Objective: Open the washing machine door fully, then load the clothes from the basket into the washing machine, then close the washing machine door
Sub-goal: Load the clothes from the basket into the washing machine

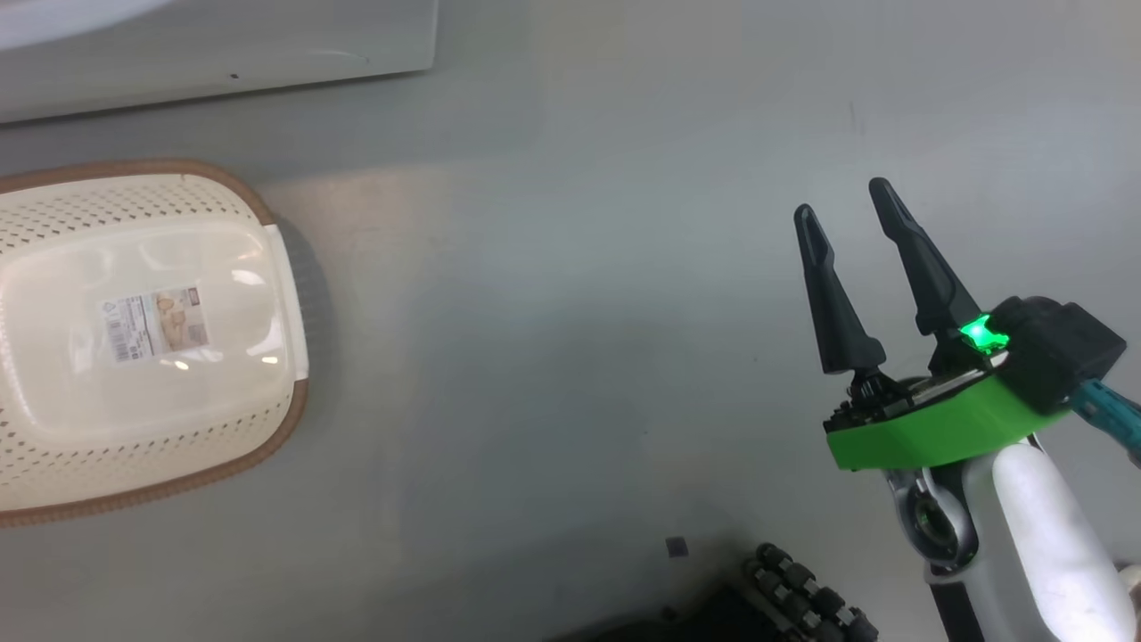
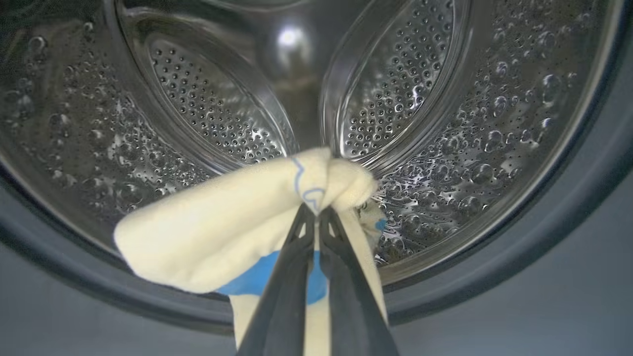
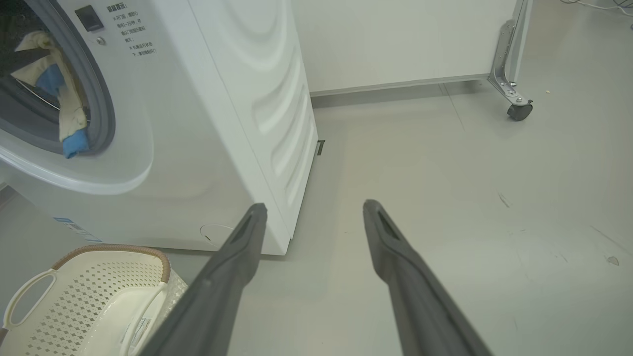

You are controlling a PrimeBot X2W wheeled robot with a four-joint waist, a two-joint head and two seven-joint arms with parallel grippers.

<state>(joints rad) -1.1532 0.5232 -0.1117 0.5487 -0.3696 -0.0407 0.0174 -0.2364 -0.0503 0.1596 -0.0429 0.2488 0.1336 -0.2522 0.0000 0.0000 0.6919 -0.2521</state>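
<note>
Clothes of soft pale cream-yellow fabric (image 2: 212,237), with a thin blue line print and a bright blue patch, hang at the mouth of the big white front-loading washing machine (image 3: 207,123). They drape over the lower edge of its grey rubber ring (image 2: 554,217), and the bunched upper fold reaches in towards the perforated steel drum (image 2: 445,123). The left gripper (image 2: 316,213) is at that same mouth, pointing into the washing machine. Its two long dark fingers (image 2: 282,296) are pressed together with the fabric pinched at their tips, so it has hold of the clothes. In the right wrist view the same fabric shows at the washing machine's uncovered opening, cream above and blue at the hanging end

The small cream-white perforated plastic basket with a brown rim (image 1: 267,446) stands on the grey floor (image 1: 570,357) just in front of the washing machine, below its front panel, with a label (image 1: 159,323) showing on its bottom. The right gripper (image 1: 843,200) hovers above the floor off the washing machine's front corner, on the side away from the basket and well apart from it. Its fingers are spread wide and it holds nothing
</note>
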